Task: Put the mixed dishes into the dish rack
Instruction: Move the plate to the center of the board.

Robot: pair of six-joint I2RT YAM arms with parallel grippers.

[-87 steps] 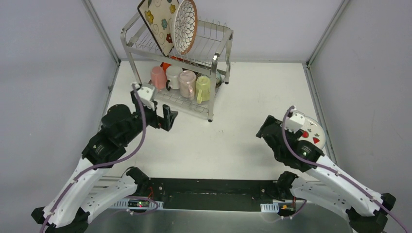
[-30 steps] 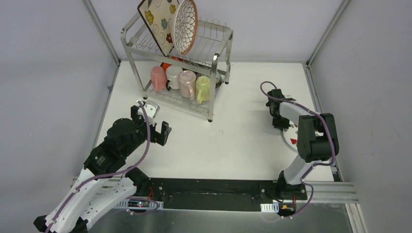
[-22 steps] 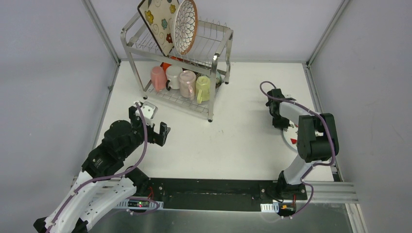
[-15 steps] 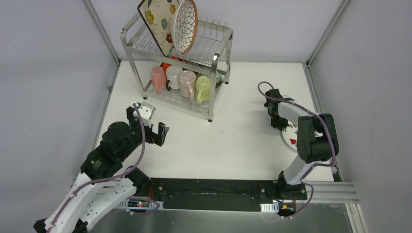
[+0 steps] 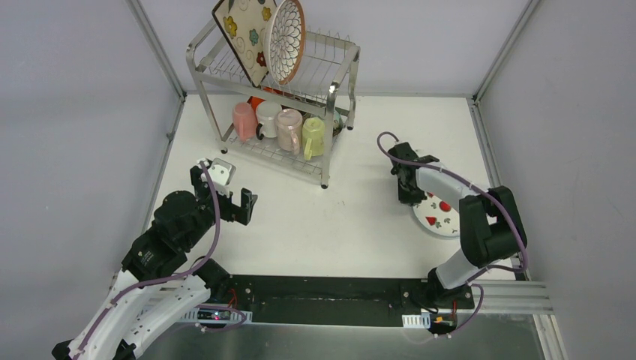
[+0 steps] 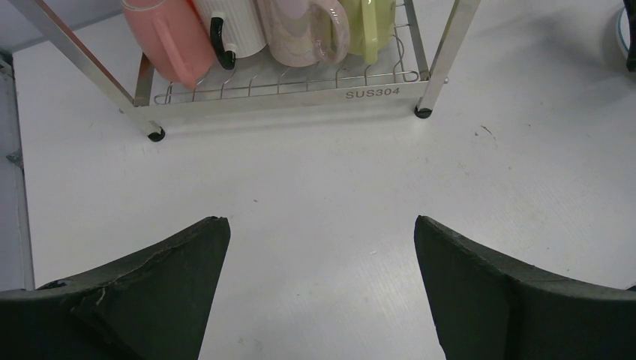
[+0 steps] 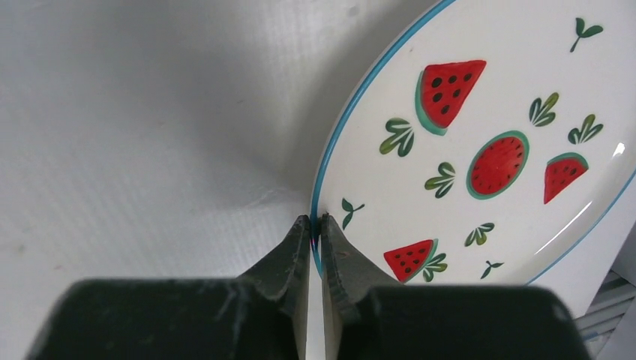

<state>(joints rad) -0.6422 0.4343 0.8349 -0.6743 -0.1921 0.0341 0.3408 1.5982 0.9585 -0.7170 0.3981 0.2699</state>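
The dish rack (image 5: 274,97) stands at the far side of the desk (image 5: 360,142) and carries two plates upright on its upper shelf, the square floral plate (image 5: 238,34) and just beside it the petal-pattern plate (image 5: 286,39). On the lower shelf four mugs lie in a row: pink mug (image 6: 166,37), white mug (image 6: 229,26), pale pink mug (image 6: 300,34) and yellow-green mug (image 6: 367,26). The watermelon plate (image 7: 480,150) is not in the rack; it lies on the desk at the right, well apart from it. The right arm (image 5: 450,184) reaches down to its left edge, jaws almost together, pinching the blue rim. The left arm (image 5: 176,225) is bent in front of the rack, jaws wide, nothing between them. The rack's front bar reads "SUS304" (image 6: 373,94).
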